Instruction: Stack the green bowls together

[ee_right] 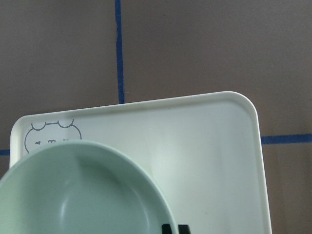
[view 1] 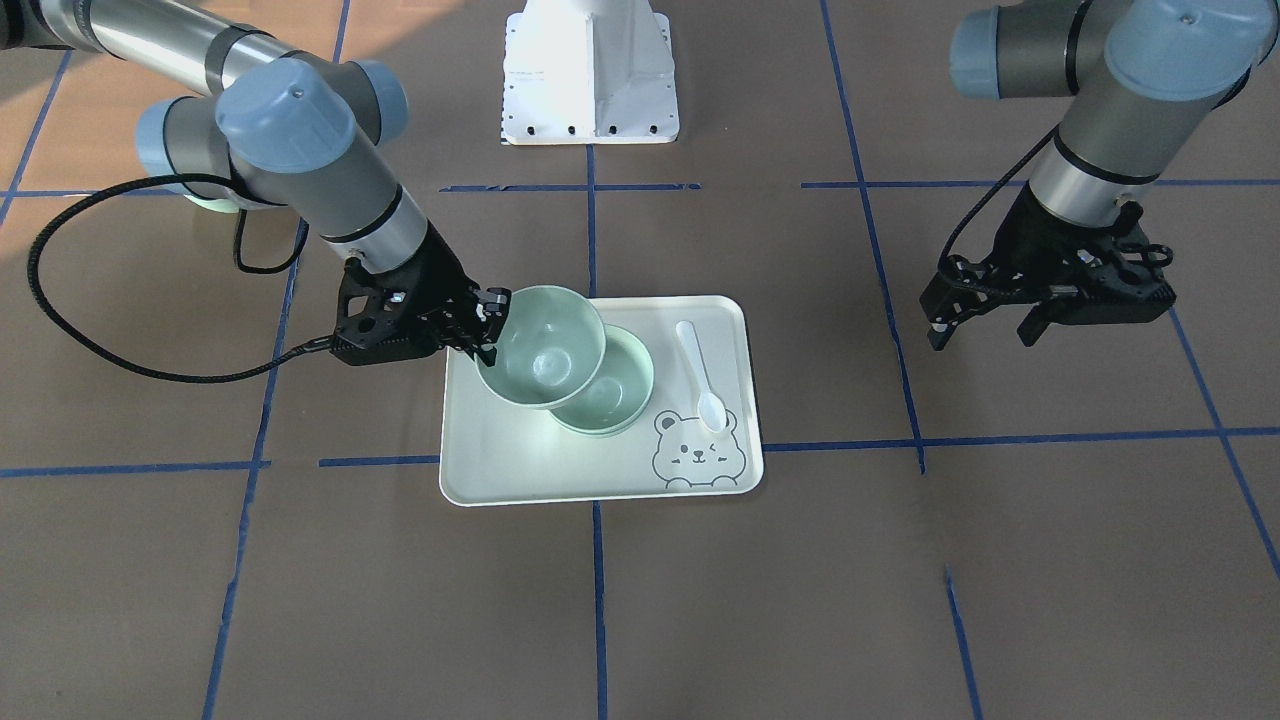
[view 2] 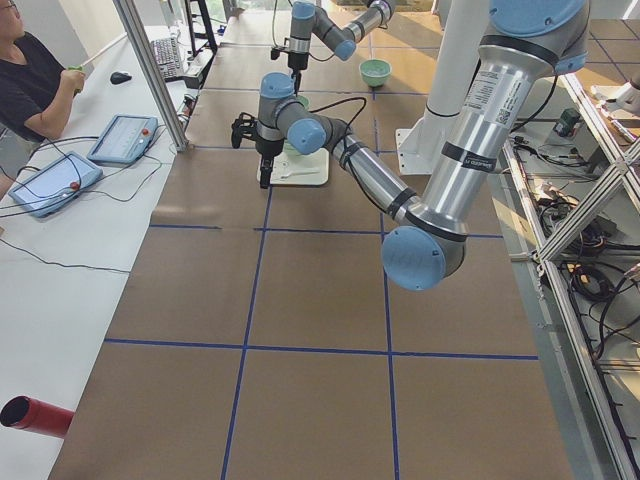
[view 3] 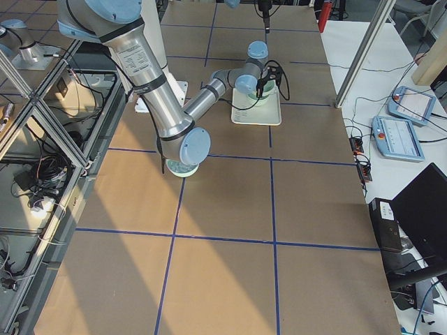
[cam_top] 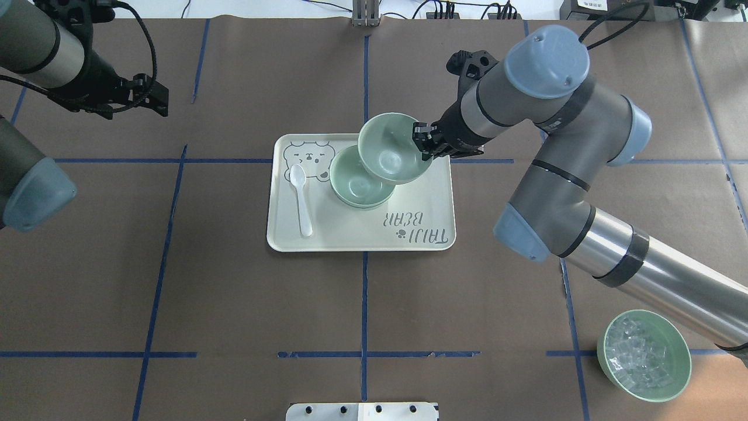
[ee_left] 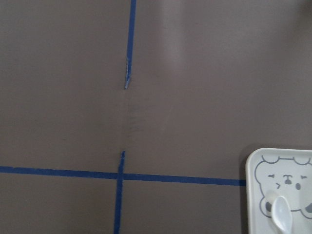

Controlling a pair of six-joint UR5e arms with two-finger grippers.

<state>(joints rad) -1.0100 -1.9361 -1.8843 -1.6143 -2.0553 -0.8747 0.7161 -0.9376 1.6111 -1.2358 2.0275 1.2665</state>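
Grip is plainest in the front-facing view: the right gripper (view 1: pixel 492 325) is clamped on the rim of a pale mint-green round plastic bowl (view 1: pixel 545 345). It holds that bowl raised and tilted, which I judge is meant to let it slide into the second matching mint-green bowl (view 1: pixel 620 390), which rests on the pale rectangular bear-print tray (view 1: pixel 520 470) with a white plastic spoon (view 1: pixel 700 375) beside it. The left gripper (view 1: pixel 985 335) hangs well apart, fingers spread and empty. Overhead, the carried bowl overlaps the resting one, offset toward the tray's far edge and the robot's right. A green bowl of clear cubes (cam_top: pixel 643 356) stands well away. I cannot tell whether a third bowl is already nested. The right wrist view shows the carried bowl's rim at the fingertips, with the tray below.
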